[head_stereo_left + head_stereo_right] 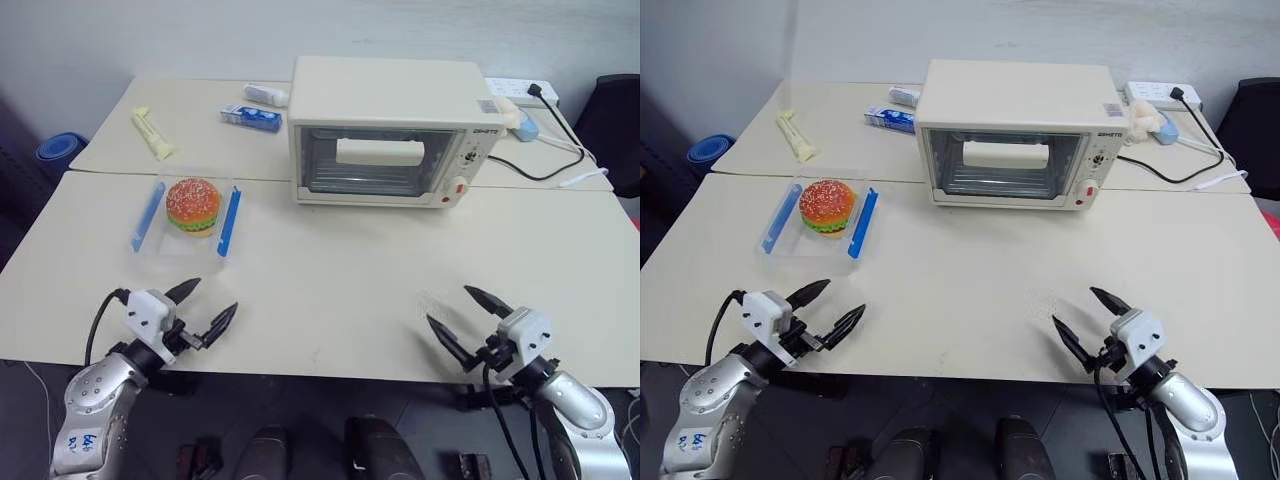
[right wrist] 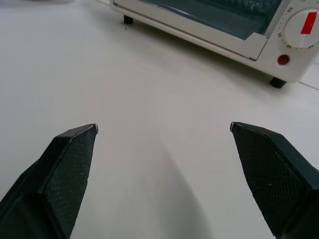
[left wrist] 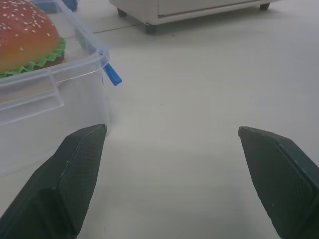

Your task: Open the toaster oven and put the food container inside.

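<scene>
The cream-white toaster oven (image 1: 390,130) stands at the middle back of the table with its glass door shut and the bar handle (image 1: 380,152) across it. To its left sits the food container (image 1: 188,225), a clear box with two blue clips and a toy hamburger (image 1: 193,205) inside. My left gripper (image 1: 205,308) hovers open near the table's front edge, just in front of the container (image 3: 45,99). Over at the front right my right gripper (image 1: 468,312) is open too, aimed toward the oven (image 2: 239,30). Neither holds anything.
Behind the oven's left side lie a blue-and-white carton (image 1: 251,117) and a small white object (image 1: 266,94), and behind the food container a pale yellow bar (image 1: 153,133). A power strip (image 1: 520,92) with black cable (image 1: 545,170) sits back right. A seam (image 1: 120,176) joins two tables.
</scene>
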You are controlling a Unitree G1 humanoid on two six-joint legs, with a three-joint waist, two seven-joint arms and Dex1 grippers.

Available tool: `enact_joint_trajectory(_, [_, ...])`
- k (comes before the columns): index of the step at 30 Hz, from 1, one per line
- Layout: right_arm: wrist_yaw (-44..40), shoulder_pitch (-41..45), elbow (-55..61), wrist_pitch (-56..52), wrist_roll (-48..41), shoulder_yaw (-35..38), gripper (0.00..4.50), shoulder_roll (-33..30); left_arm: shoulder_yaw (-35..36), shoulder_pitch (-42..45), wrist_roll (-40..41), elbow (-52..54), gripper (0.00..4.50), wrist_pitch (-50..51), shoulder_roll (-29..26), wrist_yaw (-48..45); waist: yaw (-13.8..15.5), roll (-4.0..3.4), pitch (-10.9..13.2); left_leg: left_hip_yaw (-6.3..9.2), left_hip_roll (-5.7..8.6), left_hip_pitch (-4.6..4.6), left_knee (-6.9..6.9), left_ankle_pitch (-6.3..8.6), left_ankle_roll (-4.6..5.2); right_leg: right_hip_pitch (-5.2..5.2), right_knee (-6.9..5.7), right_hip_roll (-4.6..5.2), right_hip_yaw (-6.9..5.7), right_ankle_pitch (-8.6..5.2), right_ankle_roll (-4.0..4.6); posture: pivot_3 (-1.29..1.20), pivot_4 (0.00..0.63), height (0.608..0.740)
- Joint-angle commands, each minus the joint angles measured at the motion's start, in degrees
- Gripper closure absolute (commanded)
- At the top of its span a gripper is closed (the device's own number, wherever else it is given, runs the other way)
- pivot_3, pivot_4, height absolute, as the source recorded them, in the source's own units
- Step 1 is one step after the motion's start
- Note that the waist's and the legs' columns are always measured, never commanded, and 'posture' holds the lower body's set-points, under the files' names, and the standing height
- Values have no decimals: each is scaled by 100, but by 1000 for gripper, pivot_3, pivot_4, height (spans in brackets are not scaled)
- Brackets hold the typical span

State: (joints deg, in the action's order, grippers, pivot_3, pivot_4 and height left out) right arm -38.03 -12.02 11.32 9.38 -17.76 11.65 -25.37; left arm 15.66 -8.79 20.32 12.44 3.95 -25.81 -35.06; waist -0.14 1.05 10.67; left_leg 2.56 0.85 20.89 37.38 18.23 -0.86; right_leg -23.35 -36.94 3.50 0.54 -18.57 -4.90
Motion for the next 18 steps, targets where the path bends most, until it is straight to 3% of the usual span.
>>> enact_joint_trajectory(1, [15, 235, -3, 47, -156, 162, 51, -55, 194, 104, 426, 277, 0, 199, -136, -132, 5, 0, 0, 0, 0, 0, 0, 0, 0, 0, 0, 0, 0, 0, 0, 0, 150, 740])
enact_joint_trajectory(8, [-140, 2062, -366, -1120, -610, -1, 51, -512, 431, 743, 2276, 972, 0, 1679, -992, -920, -16, -15, 2, 2, -4, 6, 5, -2, -3, -5, -3, 1, -1, 0, 3, 0, 150, 740])
enact_joint_trajectory(12, [-204, 3385, -1106, -1766, -567, -223, 51, -560, 401, 1621, 2544, 893, 0, 2010, -1108, -769, -10, -17, 3, 11, -3, 10, 7, -7, -10, -8, -8, -2, -11, 0, 5, 0, 150, 740])
enact_joint_trajectory(18, [-373, 4707, -2179, -1736, -353, -520, 51, -359, 287, 2301, 2543, 745, 0, 2137, -885, -511, -14, -17, 3, 3, 3, 39, 12, -17, -27, -27, -5, 0, -11, 0, 4, 0, 150, 740])
